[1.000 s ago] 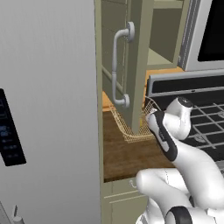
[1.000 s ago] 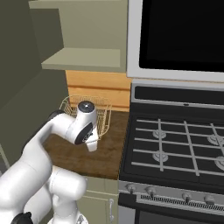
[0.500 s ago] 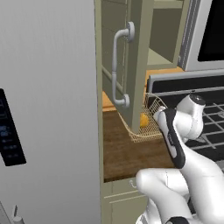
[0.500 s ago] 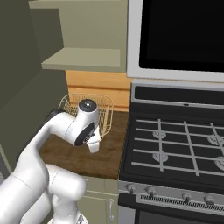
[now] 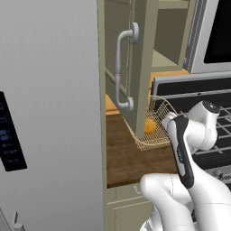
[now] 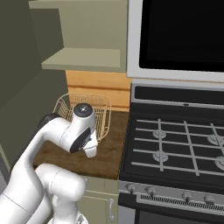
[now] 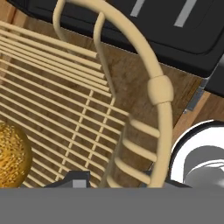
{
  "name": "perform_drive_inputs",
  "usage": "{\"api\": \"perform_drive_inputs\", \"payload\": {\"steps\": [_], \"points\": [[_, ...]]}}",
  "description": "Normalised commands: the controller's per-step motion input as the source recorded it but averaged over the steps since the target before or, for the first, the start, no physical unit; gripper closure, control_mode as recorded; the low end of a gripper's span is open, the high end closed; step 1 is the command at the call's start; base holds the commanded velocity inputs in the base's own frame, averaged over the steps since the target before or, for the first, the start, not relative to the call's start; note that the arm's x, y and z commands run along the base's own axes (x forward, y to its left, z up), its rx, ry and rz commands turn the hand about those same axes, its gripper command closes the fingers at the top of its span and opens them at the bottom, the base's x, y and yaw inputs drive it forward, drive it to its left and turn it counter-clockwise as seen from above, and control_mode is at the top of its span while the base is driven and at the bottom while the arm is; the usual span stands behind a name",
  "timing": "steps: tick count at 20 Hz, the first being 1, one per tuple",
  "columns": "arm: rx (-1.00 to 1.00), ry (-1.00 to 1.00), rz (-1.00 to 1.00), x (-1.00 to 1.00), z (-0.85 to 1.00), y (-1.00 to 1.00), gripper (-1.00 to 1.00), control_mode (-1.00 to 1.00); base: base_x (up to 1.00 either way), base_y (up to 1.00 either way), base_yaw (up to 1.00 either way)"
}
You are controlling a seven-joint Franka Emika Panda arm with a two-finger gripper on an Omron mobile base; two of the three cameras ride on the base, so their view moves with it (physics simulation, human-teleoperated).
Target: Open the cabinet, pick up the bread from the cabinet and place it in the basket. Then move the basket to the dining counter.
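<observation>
Logging basket [image 5: 155, 128]: sits on wood table beside stove, bread [image 5: 150, 126] inside. I judge wire mesh light, stiff, open-weave; thick rim [image 7: 159, 87] best hold. Gripper [image 7: 111, 181] astride rim wall; spread or pinching, cannot tell.

The open cabinet [image 5: 140, 63] door hides the basket's [image 5: 158, 124] left end in the left base view. The bread [image 7: 13, 155] is cut by the hand view's left edge. Gripper fingertips barely show; their spacing is unreadable.
</observation>
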Motion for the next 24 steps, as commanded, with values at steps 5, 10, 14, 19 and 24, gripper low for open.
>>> {"api": "perform_drive_inputs", "payload": {"steps": [5,10,14,19,24], "points": [[0.0,-0.03,0.0,0.01,0.23,-0.01,1.0,-1.0,0.0,0.0,0.0],[0.0,-0.02,0.0,0.0,0.2,-0.01,1.0,-1.0,0.0,0.0,0.0],[0.0,-0.02,0.0,-0.01,0.03,0.0,1.0,-1.0,0.0,0.0,0.0],[0.0,0.0,0.0,0.0,0.0,0.0,1.0,-1.0,0.0,0.0,0.0],[0.0,0.0,0.0,-0.1,0.0,0.0,1.0,-1.0,0.0,0.0,0.0]]}}
